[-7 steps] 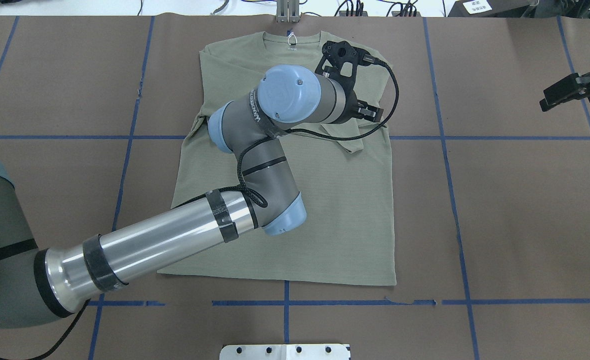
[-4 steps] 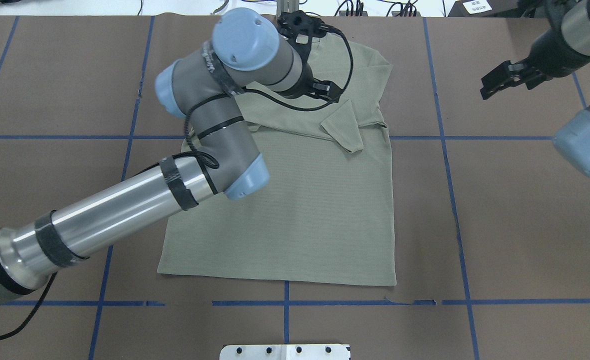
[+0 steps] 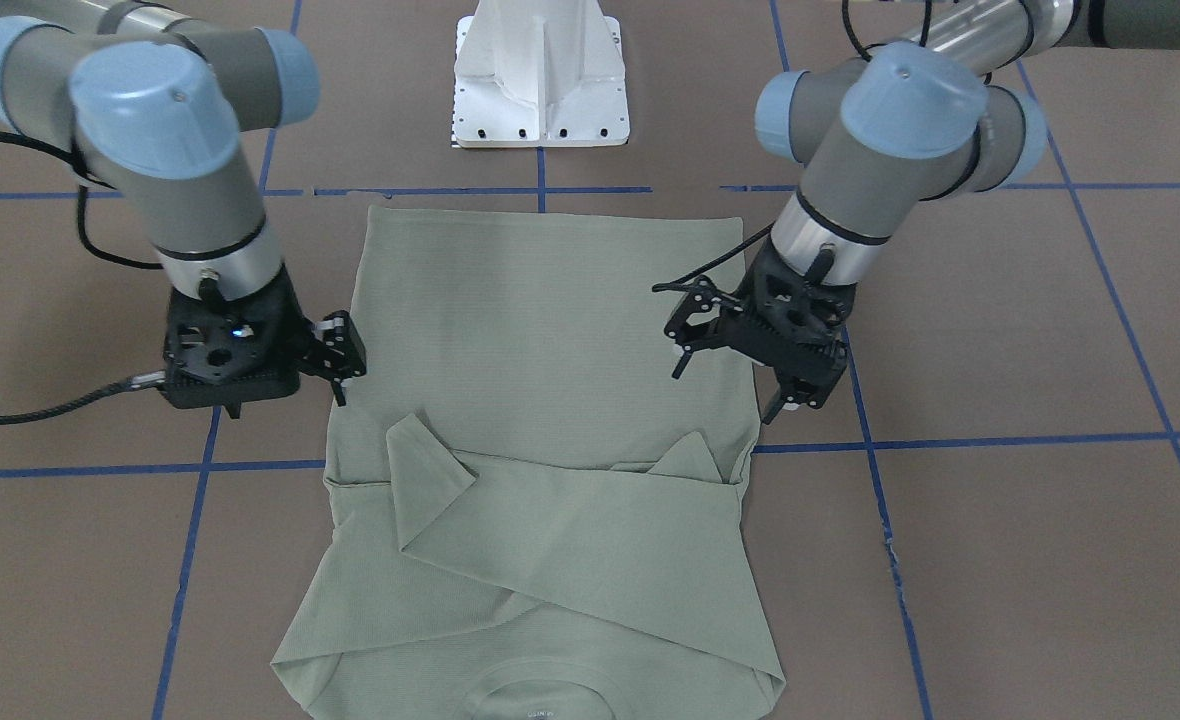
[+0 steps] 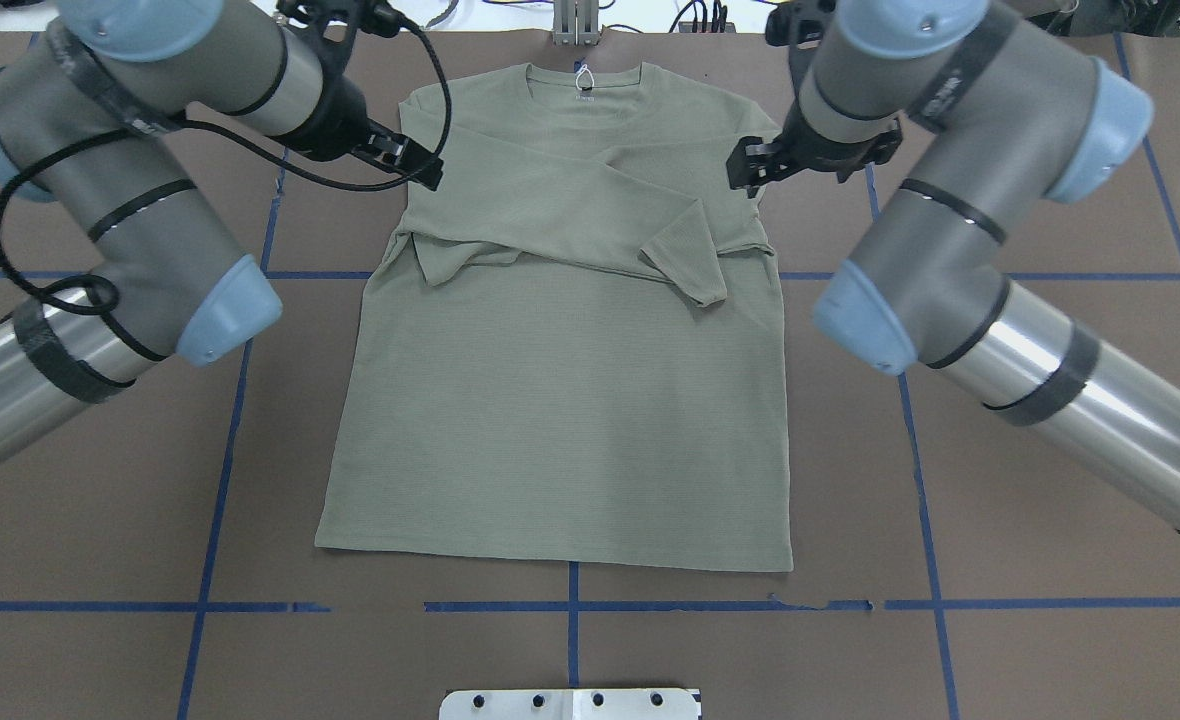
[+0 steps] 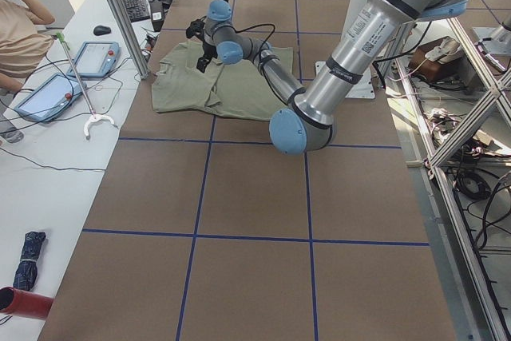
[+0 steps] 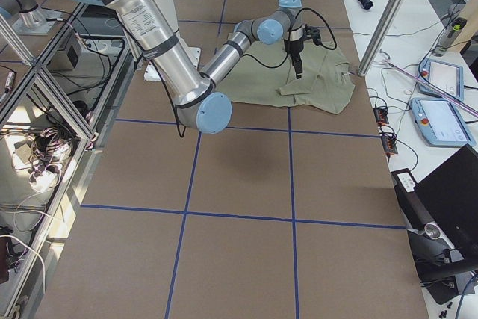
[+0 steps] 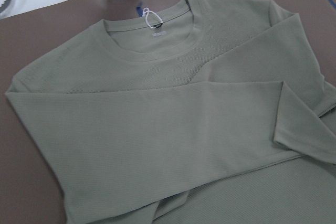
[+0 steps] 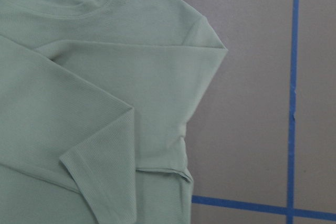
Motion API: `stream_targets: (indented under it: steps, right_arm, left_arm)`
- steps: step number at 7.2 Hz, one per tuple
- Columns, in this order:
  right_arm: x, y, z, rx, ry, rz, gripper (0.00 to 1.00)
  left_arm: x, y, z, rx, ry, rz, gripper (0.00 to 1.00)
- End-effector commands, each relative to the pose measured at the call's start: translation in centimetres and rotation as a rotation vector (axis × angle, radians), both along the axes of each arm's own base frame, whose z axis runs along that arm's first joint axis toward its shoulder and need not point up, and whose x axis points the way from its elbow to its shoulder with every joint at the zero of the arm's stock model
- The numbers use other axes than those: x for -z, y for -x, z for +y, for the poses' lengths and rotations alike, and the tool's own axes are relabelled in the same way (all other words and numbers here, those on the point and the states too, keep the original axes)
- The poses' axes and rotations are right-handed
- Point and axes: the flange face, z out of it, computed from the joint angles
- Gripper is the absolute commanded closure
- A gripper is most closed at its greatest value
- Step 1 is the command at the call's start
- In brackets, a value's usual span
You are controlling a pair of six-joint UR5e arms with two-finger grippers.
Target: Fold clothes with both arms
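The table is covered by a matte brown sheet (image 4: pixel 1050 560), divided into large squares by blue tape lines (image 4: pixel 1050 603). A white metal pedestal (image 3: pixel 540 70) is bolted at one edge. Alongside, a white bench (image 5: pixel 48 165) is set behind a slanted aluminium post (image 5: pixel 121 17); a black keyboard (image 5: pixel 137 4) is laid there.
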Motion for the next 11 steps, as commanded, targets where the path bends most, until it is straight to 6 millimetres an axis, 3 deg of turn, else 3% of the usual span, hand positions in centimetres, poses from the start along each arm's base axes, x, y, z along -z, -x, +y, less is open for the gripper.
stream_targets:
  steps: [1,2,4,7,11]
  right_arm:
    - [1.3,11.0,-2.1,-0.063,-0.040,0.023,0.08]
    - [0.5,15.0,-2.7,-0.088,-0.062,0.029,0.13]
    - [0.4,18.6,-1.2,-0.071,-0.078,0.069,0.24]
    - [-1.8,20.8,0.0,-0.064,-0.112,0.142,0.35]
    - [-2.8,21.2,0.4,-0.040,-0.155,0.188,0.52]
  left_arm:
    - [-3.4,3.7,0.6,-0.048,-0.031,-0.005,0.00]
    - [-4.8,4.3,0.9,-0.046,-0.047,0.011,0.00]
    - [-5.8,4.5,1.1,-0.040,-0.044,0.020,0.00]
    - [-6.4,4.4,1.1,-0.041,-0.035,0.014,0.00]
    - [-6.6,4.2,1.1,-0.044,-0.031,0.011,0.00]
